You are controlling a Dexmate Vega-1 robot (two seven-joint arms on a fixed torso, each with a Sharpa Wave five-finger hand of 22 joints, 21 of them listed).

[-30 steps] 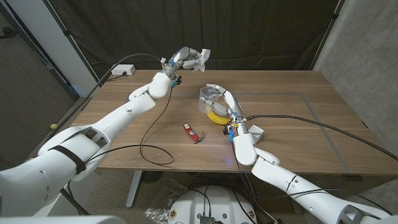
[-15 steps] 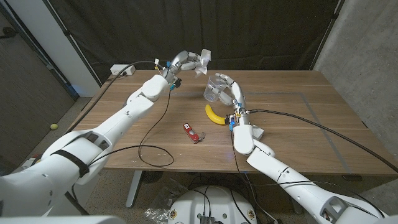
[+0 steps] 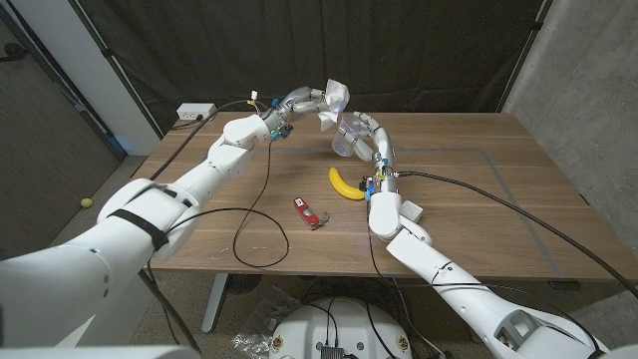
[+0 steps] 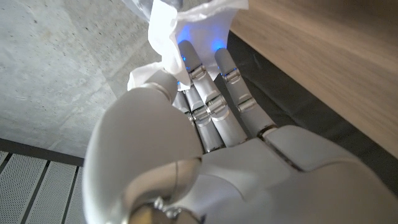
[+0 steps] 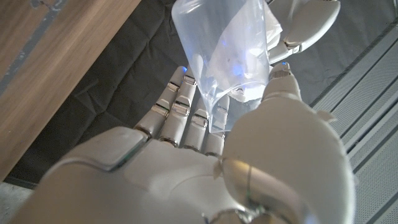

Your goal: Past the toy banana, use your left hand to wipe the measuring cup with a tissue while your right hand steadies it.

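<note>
My right hand (image 3: pixel 369 135) holds the clear plastic measuring cup (image 3: pixel 351 136) lifted above the table, beyond the yellow toy banana (image 3: pixel 345 183). In the right wrist view the cup (image 5: pixel 227 50) sits between my fingers (image 5: pixel 180 112) and thumb, tilted on its side. My left hand (image 3: pixel 304 99) grips a crumpled white tissue (image 3: pixel 333 102) up in the air, its tip right at the cup's left side. The tissue (image 4: pixel 180 25) is bunched at my left fingertips in the left wrist view.
A small red tool (image 3: pixel 310 213) lies on the wooden table (image 3: pixel 478 189) in front of the banana. A black cable (image 3: pixel 254 239) loops over the table's left front. A white power strip (image 3: pixel 195 112) sits at the far left corner.
My right hand has moved the raised cup from over the banana, up and away past it. My left hand has carried the tissue rightward until it meets the cup.
</note>
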